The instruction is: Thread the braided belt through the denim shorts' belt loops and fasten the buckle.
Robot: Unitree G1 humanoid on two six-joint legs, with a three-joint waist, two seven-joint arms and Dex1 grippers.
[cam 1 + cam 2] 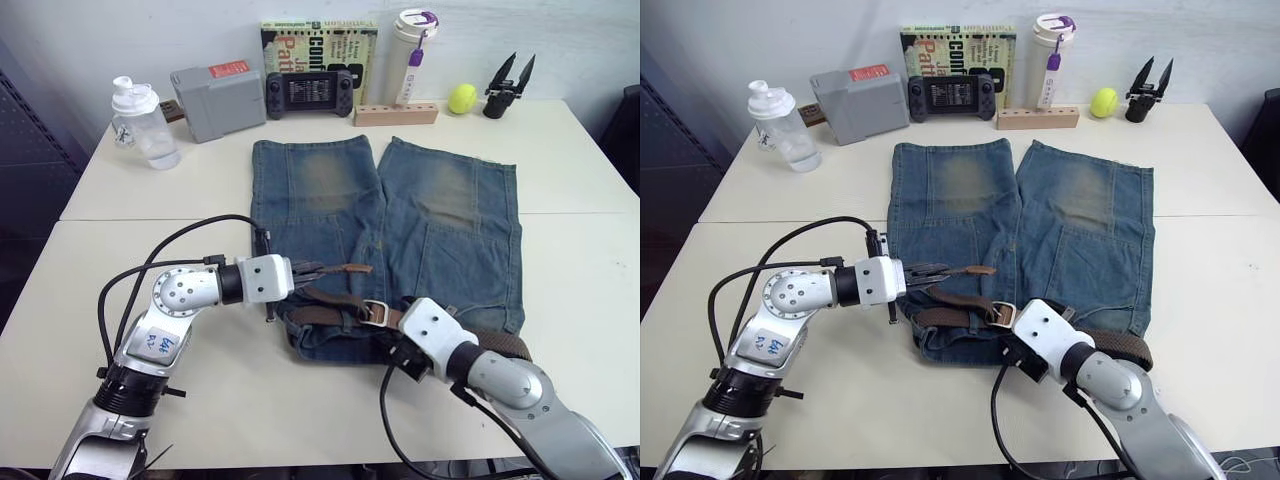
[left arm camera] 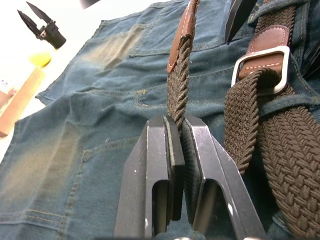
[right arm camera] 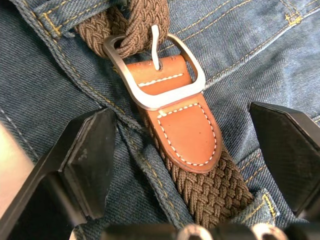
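Cream worktop (image 1: 150, 200), far edge left to right: clear plastic shaker bottle with white cap (image 1: 143, 125), grey box with red label (image 1: 217, 100), black handheld game console (image 1: 308, 92), green-covered book (image 1: 320, 50) standing behind it, pale wooden block (image 1: 396, 114), white tumbler with purple lid (image 1: 413, 55), yellow-green ball (image 1: 462, 98), black spare two-finger gripper (image 1: 508, 85).

Faded blue denim shorts (image 1: 440, 230) lie flat mid-worktop, waistband toward the robot, both legs pointing away to the far edge.

Left pincer (image 1: 308, 276), at the left end of the waistband, is clamped tight on the brown braided belt (image 2: 178, 85), on the woven part just short of the leather-tipped end. That free end sticks out past the fingertips, lifted off the denim, pointing toward the robot's right across the shorts. Left wrist view: both black fingers (image 2: 157, 165) press the strap flat between them.

Rest of belt runs along the waistband, long axis left-right, sitting in the narrow denim belt loops (image 3: 150, 175) there; far right end trails past the right arm.

Square silver metal buckle (image 3: 155, 70) lies flat on the waistband near the middle, strap passed through the frame and the prong lying over it, tan stitched leather tab below.

Right pincer (image 3: 185, 150) sits just over the buckle, fingers spread wide either side of the strap, gripping nothing.
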